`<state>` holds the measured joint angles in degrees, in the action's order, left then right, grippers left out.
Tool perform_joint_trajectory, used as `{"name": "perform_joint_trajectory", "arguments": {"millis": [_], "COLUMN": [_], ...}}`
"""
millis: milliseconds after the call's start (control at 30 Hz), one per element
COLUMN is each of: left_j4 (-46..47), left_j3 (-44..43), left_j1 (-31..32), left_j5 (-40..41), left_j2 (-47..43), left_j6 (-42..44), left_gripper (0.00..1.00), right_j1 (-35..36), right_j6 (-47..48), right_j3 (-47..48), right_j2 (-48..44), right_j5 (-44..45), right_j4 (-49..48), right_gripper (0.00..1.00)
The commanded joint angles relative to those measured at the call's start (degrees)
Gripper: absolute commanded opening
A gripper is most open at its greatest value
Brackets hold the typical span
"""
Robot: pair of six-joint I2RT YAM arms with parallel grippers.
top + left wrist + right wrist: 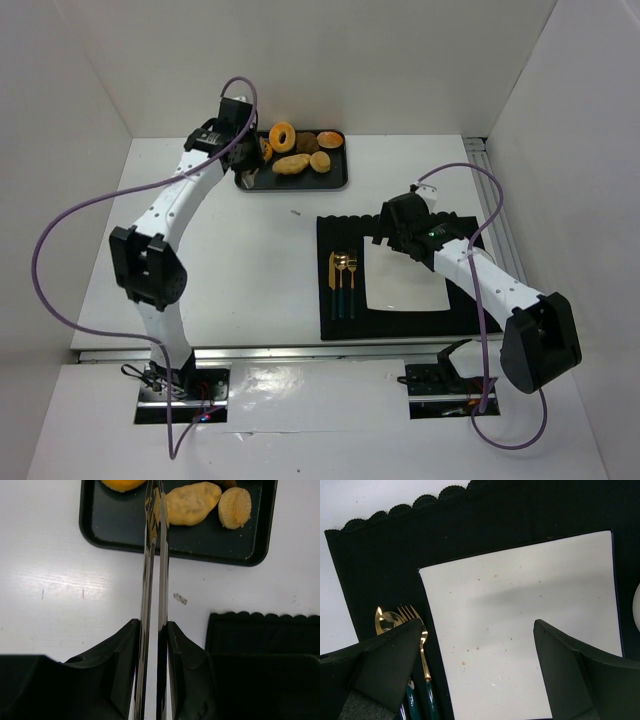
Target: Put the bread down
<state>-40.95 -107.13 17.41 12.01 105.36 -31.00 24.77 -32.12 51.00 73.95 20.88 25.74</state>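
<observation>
— Where is the bread, relative to the hand?

— The long bread (192, 502) lies in the black tray (200, 545) at the far side of the surface (50, 580). The left hand (152, 637) is clenched on a pair of metal tongs (154, 580). The two blades run forward from between its fingers, nearly closed on each other. Their tips sit right at the bread's left end, over the tray. I cannot tell whether they touch it.

— So nothing is between the blades?

— No bread shows between them. The wrist view has them side by side with only a thin gap.

— Any writing?

— There is a small dark mark (180, 598) on the surface between tray and mat, too small to read.

— What else is in the tray?

— A small round muffin (235, 507) lies just right of the long bread. From above, a ring doughnut (283, 135) lies behind it, with a dark brown piece (307, 142) and an orange-topped bun (330, 139) along the far edge.

— And the other hand?

— The right hand (476, 630) is released, fingers wide apart, hovering over a white square plate (520, 590). The plate rests on a black mat (395, 555) with a scalloped edge and shows only a few crumbs. Just left of the plate, on the mat, lie a gold spoon (382, 622) and a gold fork (417, 625) with dark green handles. The tray and the plate are well apart.
</observation>
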Motion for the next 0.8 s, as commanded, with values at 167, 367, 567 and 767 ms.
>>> {"name": "perform_joint_trajectory", "arguments": {"millis": [167, 367, 567, 767], "left_j4": [-0.3, 6.5, 8.2, 9.4], "left_j3": [-17.6, -20.7, -26.9, -32.6], "left_j1": [-2.6, -3.3, -5.1, -5.6], "left_j5": [-5.5, -4.2, -5.1, -4.5], "left_j2": [15.2, 20.0, 26.8, 32.3], "left_j6": [1.0, 4.5, 6.3, 10.3], "left_gripper": [0.43, 0.49, 0.53, 0.54], "right_j1": [0.5, 0.5, 0.5, 0.5], "right_j6": [-1.2, -1.2, -1.2, -1.2], "right_j3": [1.9, 3.0, 4.9, 5.4], "right_j2": [0.9, 2.8, 4.5, 5.1], "right_j5": [-0.1, -0.6, -1.2, -1.7], "right_j4": [-2.6, -2.6, -1.4, -0.3], "right_gripper": [0.99, 0.99, 0.99, 0.99]}}
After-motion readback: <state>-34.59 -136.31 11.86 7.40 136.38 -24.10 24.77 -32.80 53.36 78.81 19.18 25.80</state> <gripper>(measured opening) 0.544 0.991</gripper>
